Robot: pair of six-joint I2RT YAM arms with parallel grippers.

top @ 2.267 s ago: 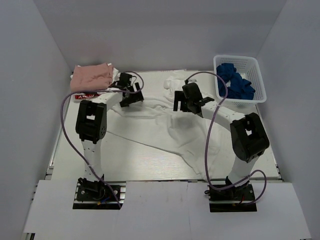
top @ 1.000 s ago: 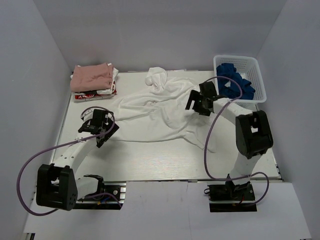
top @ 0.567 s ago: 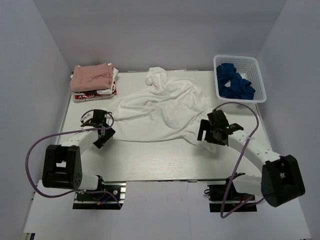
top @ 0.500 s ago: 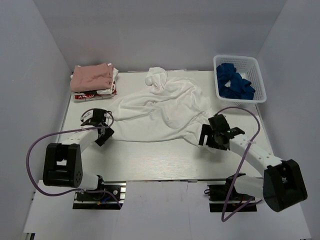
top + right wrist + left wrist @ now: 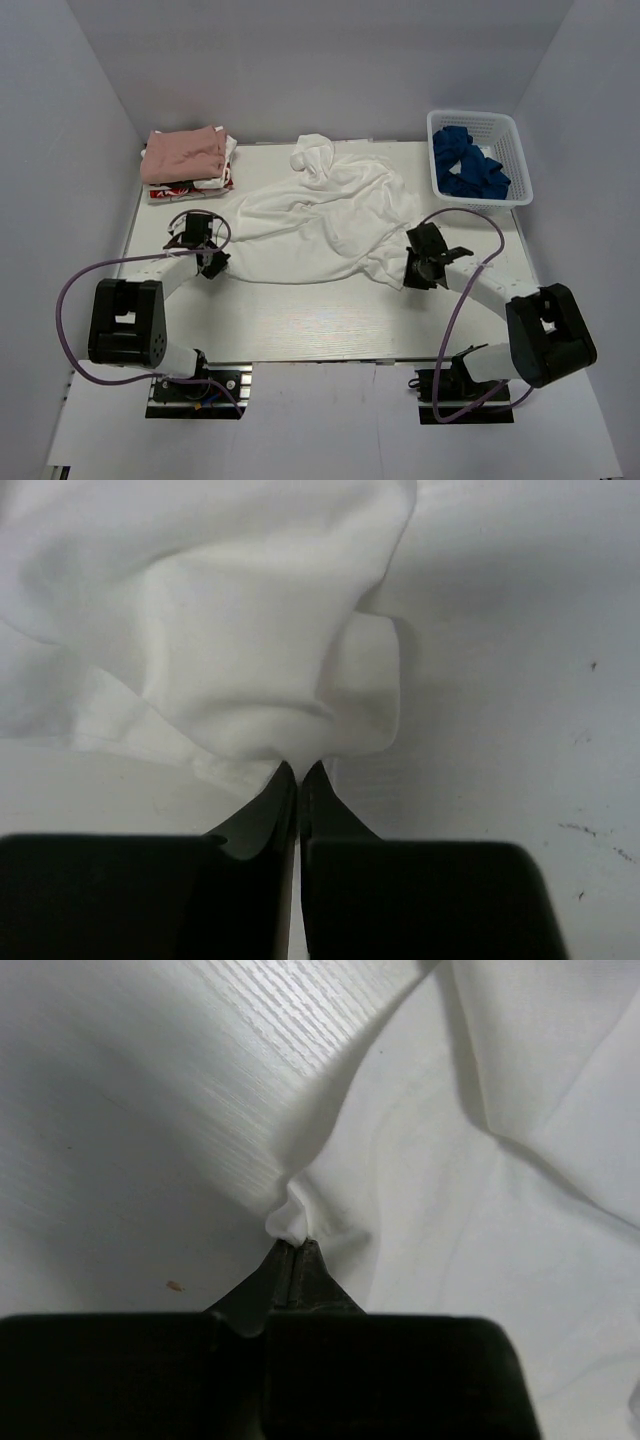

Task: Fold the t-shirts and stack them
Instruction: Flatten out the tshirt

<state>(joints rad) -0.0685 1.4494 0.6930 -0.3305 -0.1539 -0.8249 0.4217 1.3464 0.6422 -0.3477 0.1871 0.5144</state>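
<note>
- Left hand [image 5: 297, 1244]: closed, pinching the near-left edge of the white t-shirt [image 5: 320, 215].
- Right hand [image 5: 300, 770]: closed, pinching its near-right edge.
- Shirt location: crumpled, mid-counter [image 5: 300, 315].
- Step: likely spreading; next, draw both edges apart and flat.

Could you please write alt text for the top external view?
A rumpled white t-shirt lies on the table, near edge pinched by the left gripper and right gripper. Folded shirts, pink on top, sit far left; a basket of blue cloth far right.
</note>
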